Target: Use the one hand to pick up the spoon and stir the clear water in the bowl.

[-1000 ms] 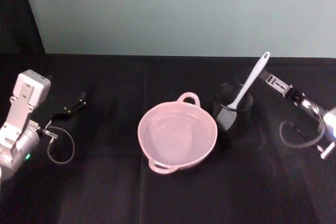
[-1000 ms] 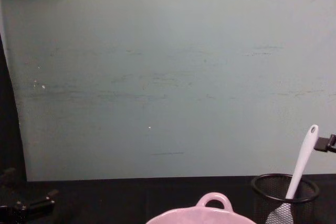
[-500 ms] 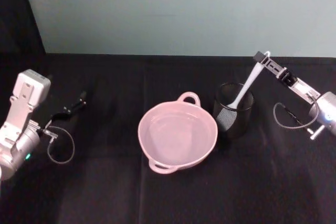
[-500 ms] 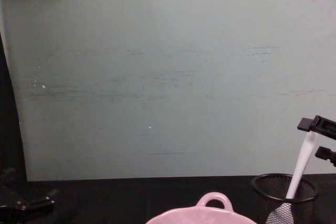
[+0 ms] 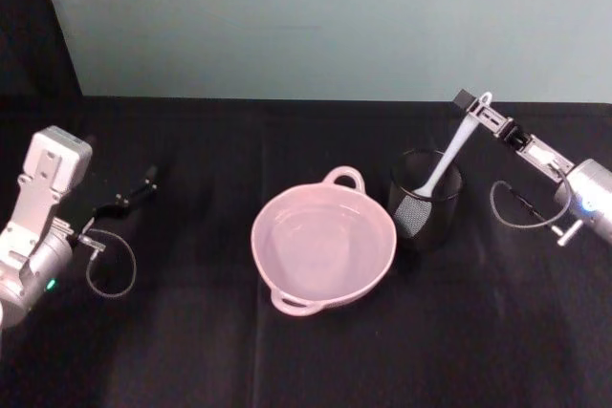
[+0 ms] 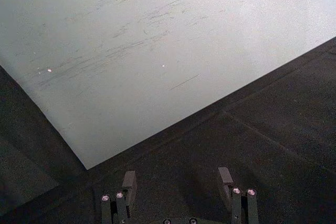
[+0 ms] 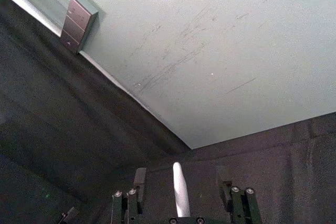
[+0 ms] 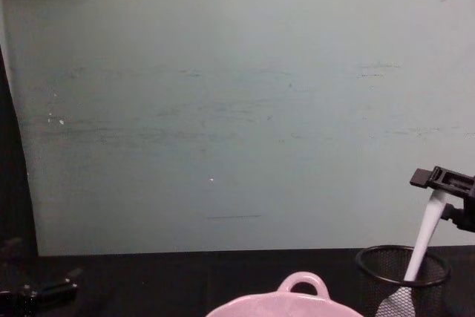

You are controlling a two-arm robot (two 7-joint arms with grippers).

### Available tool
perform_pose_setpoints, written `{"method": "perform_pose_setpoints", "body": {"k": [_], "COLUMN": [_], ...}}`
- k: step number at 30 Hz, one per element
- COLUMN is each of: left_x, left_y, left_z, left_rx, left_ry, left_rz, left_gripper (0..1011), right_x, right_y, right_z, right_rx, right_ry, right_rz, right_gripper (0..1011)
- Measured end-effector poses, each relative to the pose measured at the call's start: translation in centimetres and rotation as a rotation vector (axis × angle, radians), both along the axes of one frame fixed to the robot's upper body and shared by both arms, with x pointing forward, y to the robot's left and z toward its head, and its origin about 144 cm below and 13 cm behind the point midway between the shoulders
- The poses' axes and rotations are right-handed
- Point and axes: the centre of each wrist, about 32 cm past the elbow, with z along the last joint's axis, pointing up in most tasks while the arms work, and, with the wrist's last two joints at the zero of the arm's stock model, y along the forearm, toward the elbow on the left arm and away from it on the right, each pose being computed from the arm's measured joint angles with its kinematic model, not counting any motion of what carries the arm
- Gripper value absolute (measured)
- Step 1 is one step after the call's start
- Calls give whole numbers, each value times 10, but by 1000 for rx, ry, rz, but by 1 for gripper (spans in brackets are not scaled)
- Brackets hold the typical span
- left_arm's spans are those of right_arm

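A pink bowl (image 5: 256, 241) sits in the middle of the black table (image 5: 191, 351), with clear water (image 5: 320, 250) in it. Just beside it, on the right, stands a black mesh cup (image 5: 445, 212). The white spoon (image 5: 457, 145) stands in the cup, and its long handle leans up and out. The right gripper (image 5: 475, 107) is at the top of the handle. Its fingers (image 7: 139, 177) are spread, one on each side, not squeezing. A second ago this gripper was off to the right of the spoon; now it has come in around the handle. The left gripper (image 6: 177, 179) rests far to the left, fingers apart.
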Motion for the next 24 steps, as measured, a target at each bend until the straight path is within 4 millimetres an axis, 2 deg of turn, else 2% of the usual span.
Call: {"method": "perform_pose_setpoints", "body": {"k": [4,10,12,13,20,24], "left_x": [0,0,0,0,0,0], "left_y": [0,0,0,0,0,0], "left_z": [0,0,0,0,0,0], "left_rx": [0,0,0,0,0,0], "left_ry": [0,0,0,0,0,0], "left_rz": [0,0,0,0,0,0], "left_gripper": [1011,1011,1011,1011,1011,1011], "right_x": [0,-1,-1,-1,-1,-1], "right_y": [-2,-3,-3,-3,-3,-3], "right_z": [1,2,2,2,5,6], "right_rx": [-4,-6,-5,-5,-2,-5], "right_ry": [1,2,5,6,4,1], "right_rz": [-7,-13,-16,-17,-12,-10], "right_gripper": [762,579,481,481,233,124]}}
